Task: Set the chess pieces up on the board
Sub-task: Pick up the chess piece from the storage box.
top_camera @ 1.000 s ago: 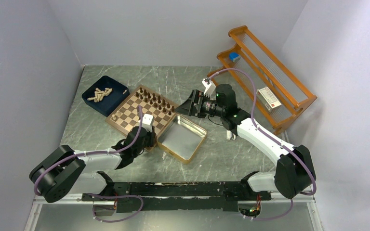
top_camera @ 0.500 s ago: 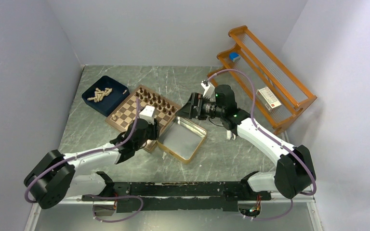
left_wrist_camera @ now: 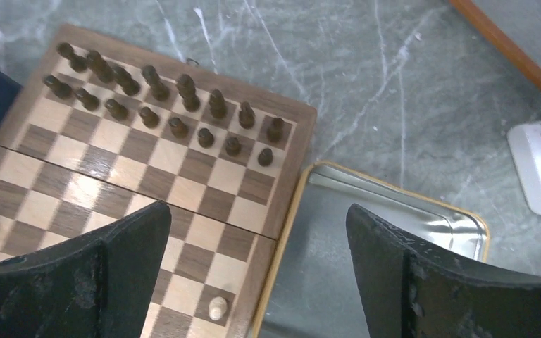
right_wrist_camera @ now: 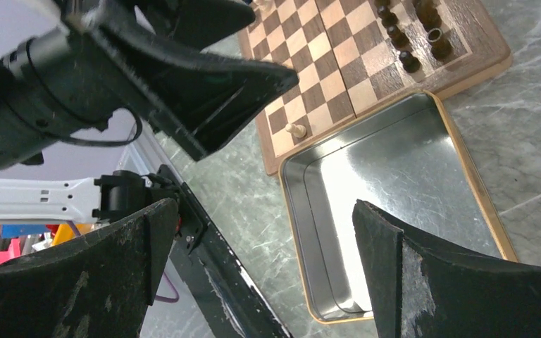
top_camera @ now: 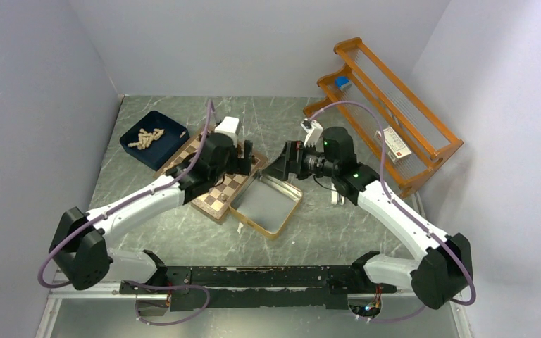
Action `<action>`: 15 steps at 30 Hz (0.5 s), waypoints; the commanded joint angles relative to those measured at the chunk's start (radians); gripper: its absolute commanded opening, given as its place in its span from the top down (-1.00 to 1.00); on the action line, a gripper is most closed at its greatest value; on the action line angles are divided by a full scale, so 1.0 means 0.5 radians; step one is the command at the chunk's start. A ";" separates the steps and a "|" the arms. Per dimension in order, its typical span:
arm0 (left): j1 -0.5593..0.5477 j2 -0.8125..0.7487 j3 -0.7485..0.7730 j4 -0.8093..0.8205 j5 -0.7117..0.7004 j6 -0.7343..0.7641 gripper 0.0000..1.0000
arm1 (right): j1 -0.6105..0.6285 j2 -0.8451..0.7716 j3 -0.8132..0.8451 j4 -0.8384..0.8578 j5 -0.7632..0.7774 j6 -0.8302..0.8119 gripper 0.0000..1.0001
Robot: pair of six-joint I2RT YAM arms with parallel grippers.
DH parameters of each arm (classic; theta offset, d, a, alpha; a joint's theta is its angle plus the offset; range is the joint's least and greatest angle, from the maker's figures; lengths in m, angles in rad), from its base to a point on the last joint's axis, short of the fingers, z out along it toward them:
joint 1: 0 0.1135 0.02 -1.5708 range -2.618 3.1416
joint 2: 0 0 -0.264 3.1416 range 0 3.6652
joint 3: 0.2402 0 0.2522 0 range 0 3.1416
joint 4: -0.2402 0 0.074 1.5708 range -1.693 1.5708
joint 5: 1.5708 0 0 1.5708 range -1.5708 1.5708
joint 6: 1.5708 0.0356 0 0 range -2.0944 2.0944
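The board point(left_wrist_camera: 190, 165) fills the left half of the left wrist view, and in the overhead view we find it left of centre on the marble table point(top_camera: 324, 225), partly hidden under the left arm. Dark chess pieces point(left_wrist_camera: 177, 127) stand in two rows along its upper edge, while a single pale piece point(left_wrist_camera: 217, 308) stands upright on a square at the bottom of that view, close to the board's right rim. The left gripper point(left_wrist_camera: 257, 211) hangs above the board with its jaws spread wide and nothing between them. Right against the board's right rim lies a silver gold-rimmed tin point(left_wrist_camera: 324, 246), and we see nothing in the part that shows. The right gripper point(right_wrist_camera: 264, 205) hovers over the tin, jaws likewise wide apart and holding nothing. Overhead, at the upper left of the board, a navy tray point(top_camera: 171, 143) holds a heap of pale pieces point(top_camera: 146, 137). An orange rack point(top_camera: 387, 105) stands at the upper right.
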 commanded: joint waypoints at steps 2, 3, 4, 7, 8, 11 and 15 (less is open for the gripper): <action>0.030 0.143 0.398 -0.479 -0.267 0.196 -0.97 | 0.001 -0.107 -0.063 0.034 -0.059 -0.075 -1.00; 0.069 0.156 0.446 -0.500 -0.269 0.231 -0.97 | 0.005 -0.117 -0.074 0.023 -0.038 -0.097 -1.00; 0.121 0.168 0.481 -0.503 -0.221 0.258 -0.97 | 0.004 -0.127 -0.086 0.011 -0.010 -0.122 -1.00; 0.372 0.213 0.555 -0.524 -0.059 0.257 -0.95 | 0.005 -0.113 -0.078 -0.030 0.072 -0.193 -1.00; 0.503 0.242 0.582 -0.547 -0.015 0.258 -0.92 | 0.006 -0.087 -0.054 -0.060 0.098 -0.205 -1.00; 0.767 0.359 0.697 -0.592 0.056 0.332 -0.80 | 0.004 -0.063 -0.006 -0.128 0.126 -0.221 -1.00; 1.096 0.488 0.765 -0.513 0.199 0.254 -0.44 | 0.005 -0.117 -0.034 -0.100 0.143 -0.192 -1.00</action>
